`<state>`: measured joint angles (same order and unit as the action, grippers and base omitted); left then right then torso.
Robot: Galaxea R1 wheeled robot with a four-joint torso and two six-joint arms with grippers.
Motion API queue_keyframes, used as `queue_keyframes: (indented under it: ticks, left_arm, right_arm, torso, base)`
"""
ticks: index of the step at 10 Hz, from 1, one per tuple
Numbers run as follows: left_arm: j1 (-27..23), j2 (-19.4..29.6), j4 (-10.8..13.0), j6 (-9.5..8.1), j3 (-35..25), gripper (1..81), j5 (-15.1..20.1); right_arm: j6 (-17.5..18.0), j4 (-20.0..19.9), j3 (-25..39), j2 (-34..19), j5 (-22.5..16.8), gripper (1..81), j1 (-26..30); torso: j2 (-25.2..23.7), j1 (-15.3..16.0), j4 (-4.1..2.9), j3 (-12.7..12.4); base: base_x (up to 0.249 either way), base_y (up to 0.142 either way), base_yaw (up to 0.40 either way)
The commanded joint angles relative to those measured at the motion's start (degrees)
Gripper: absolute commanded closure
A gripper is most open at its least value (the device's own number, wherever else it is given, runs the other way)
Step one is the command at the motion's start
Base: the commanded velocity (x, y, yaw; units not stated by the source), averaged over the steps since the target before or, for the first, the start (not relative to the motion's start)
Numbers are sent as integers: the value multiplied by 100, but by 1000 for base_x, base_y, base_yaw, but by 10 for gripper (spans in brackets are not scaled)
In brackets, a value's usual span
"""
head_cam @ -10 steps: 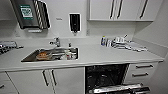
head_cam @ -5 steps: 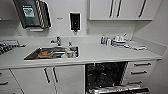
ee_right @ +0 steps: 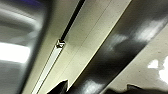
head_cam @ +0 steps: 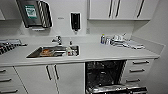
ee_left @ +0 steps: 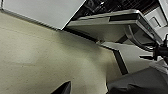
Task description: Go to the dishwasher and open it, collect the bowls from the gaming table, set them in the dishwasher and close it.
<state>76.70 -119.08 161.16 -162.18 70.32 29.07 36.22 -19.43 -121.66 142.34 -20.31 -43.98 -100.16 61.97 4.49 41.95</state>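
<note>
The dishwasher (head_cam: 105, 73) stands open under the white counter, right of the sink cabinet. Its dark inside shows wire racks, and its door (head_cam: 115, 89) is folded down at the lower edge of the head view. In the left wrist view the lowered door (ee_left: 105, 21) hangs flat above the beige floor, with the dark rack space behind it. The bowls and the gaming table are out of view. A dark tip of the left gripper (ee_left: 64, 88) and one of the right gripper (ee_right: 59, 89) show at the edges of their wrist views.
A steel sink (head_cam: 53, 51) with a tap and something orange in it is set into the counter (head_cam: 100, 52). Bottles and dishes (head_cam: 120, 41) stand at the back right. White drawers (head_cam: 138, 71) are to the right of the dishwasher. A blurred metallic surface (ee_right: 17, 37) is close to the right wrist.
The head view has shifted a little; the dishwasher stays open with its door down.
</note>
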Motion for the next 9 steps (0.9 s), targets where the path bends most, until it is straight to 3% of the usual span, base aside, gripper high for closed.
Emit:
queue_keyframes:
  ticks: [1, 9]
  left_arm:
    - [-353, 226, 384, -282, -158, 10, 485]
    - [-309, -29, 384, -282, 70, 10, 459]
  right_arm:
    - [-379, 344, -49, -19, -1775, 10, 245]
    - [-730, 335, -497, 113, -1546, 10, -186]
  torso:
    - [2, 0, 0, 0]
    - [2, 0, 0, 2]
  base:
    - [-79, 0, 0]
    - [-69, 0, 0]
